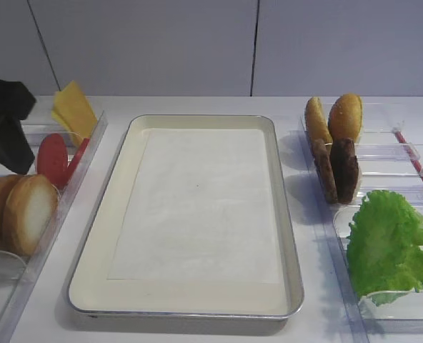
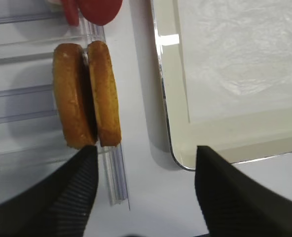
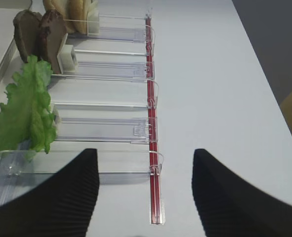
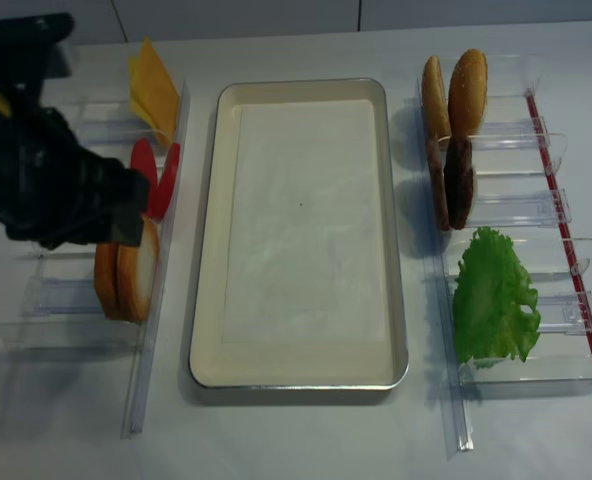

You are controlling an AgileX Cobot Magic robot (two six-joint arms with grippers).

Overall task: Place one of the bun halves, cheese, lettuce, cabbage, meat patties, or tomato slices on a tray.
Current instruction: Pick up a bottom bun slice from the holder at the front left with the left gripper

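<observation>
The cream tray (image 1: 197,207) (image 4: 301,220) (image 2: 225,74) lies in the middle with only its white paper liner in it. Two bun halves (image 1: 29,214) (image 4: 126,275) (image 2: 89,94) stand on edge in the left bin, one showing a pale cut face. My left gripper (image 2: 146,192) hangs open just short of them, over the strip of table between bin and tray corner. Tomato slices (image 1: 53,157) and cheese (image 1: 76,111) stand farther back. Meat patties (image 1: 336,170) (image 3: 40,34) and lettuce (image 1: 390,246) (image 3: 27,108) sit in the right bins. My right gripper (image 3: 146,192) is open and empty beside the lettuce bin. No cabbage shows.
Narrow clear plastic bins (image 4: 76,300) (image 4: 516,210) flank the tray on both sides. Two small golden buns (image 1: 333,118) stand at the back right. A red strip (image 3: 151,98) edges the right bins. My left arm (image 4: 46,170) hangs over the left bins.
</observation>
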